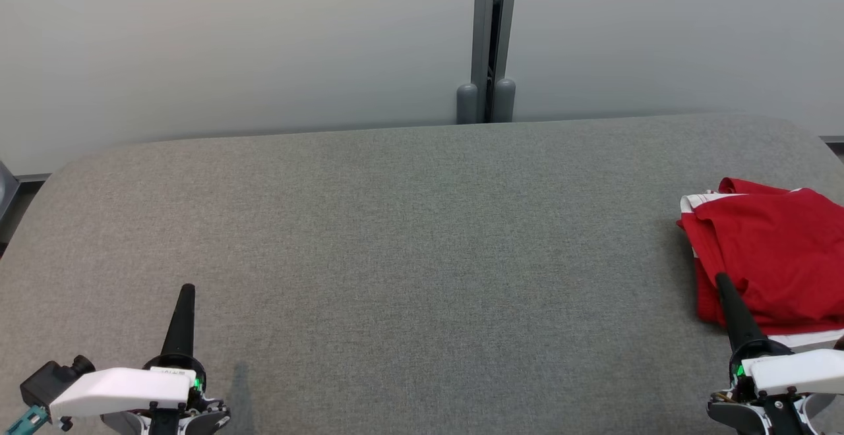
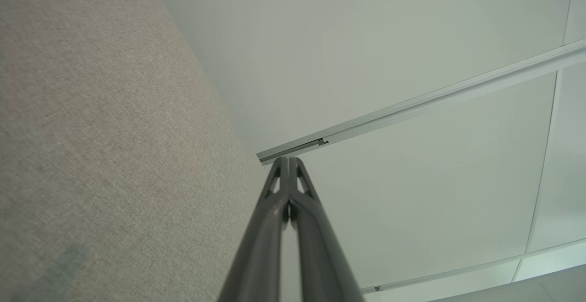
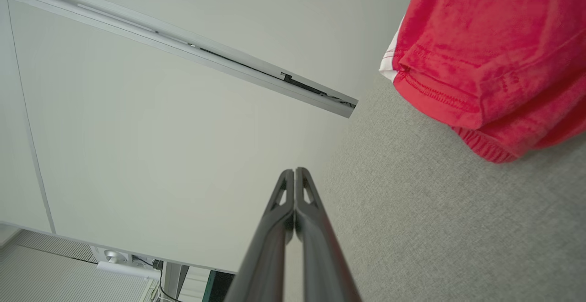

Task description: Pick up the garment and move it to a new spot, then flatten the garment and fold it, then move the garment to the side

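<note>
A: Entry, garment position?

B: The red garment (image 1: 775,257) lies in a compact, folded bundle at the right edge of the grey worktop (image 1: 422,224), about halfway between the near and far edges. It runs past the right border of the head view. White trim shows at its far-left corner and along its near side.

A: Right hand?

B: The right hand (image 1: 721,279) is at the near-right corner of the worktop. Its two dark fingers are pressed together along their length and hold nothing. In the head view its tip overlaps the near-left hem of the garment. In the right wrist view the hand (image 3: 295,170) points toward the far edge, with the cloth (image 3: 485,55) off to one side of the fingers and clear of them. Contact with the hem: cannot tell.

A: Left hand?

B: The left hand (image 1: 188,288) is over the near-left corner, well apart from the garment. It is closed tip to tip and empty, which the left wrist view (image 2: 289,159) confirms. A faint shadow falls on the worktop just beside it.

A: Surroundings?

B: Pale wall panels (image 1: 231,46) stand behind the far edge, joined by a grey post (image 1: 489,39).
</note>
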Controlling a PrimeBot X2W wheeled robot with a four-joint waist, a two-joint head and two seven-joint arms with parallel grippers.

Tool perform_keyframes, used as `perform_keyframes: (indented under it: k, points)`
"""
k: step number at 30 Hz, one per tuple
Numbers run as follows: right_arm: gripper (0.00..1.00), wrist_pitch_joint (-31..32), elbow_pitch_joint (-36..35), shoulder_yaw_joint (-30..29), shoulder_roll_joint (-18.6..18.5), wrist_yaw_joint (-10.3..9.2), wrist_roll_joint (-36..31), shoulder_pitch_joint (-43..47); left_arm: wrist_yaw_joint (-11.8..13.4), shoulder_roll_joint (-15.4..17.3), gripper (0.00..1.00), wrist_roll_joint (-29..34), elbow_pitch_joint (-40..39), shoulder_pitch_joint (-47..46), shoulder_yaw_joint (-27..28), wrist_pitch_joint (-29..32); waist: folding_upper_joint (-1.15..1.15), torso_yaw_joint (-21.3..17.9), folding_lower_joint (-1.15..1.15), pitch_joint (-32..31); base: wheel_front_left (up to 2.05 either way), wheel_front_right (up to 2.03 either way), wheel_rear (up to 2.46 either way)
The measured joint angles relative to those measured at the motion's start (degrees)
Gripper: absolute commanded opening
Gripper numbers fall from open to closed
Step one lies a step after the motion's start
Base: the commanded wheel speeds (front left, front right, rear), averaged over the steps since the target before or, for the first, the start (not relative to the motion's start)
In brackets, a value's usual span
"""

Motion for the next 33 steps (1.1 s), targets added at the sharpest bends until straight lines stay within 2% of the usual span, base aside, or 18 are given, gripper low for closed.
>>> perform_keyframes:
  k: [33]
  points:
    - [0.00, 2.31, 1.31, -1.75, 0.70, 0.00, 13.72, -1.77, -2.19, -0.74, 0.00, -13.15, -0.14, -2.06, 2.56, 3.82, 0.00, 0.18, 0.00, 0.71, 0.00, 0.00, 0.00]
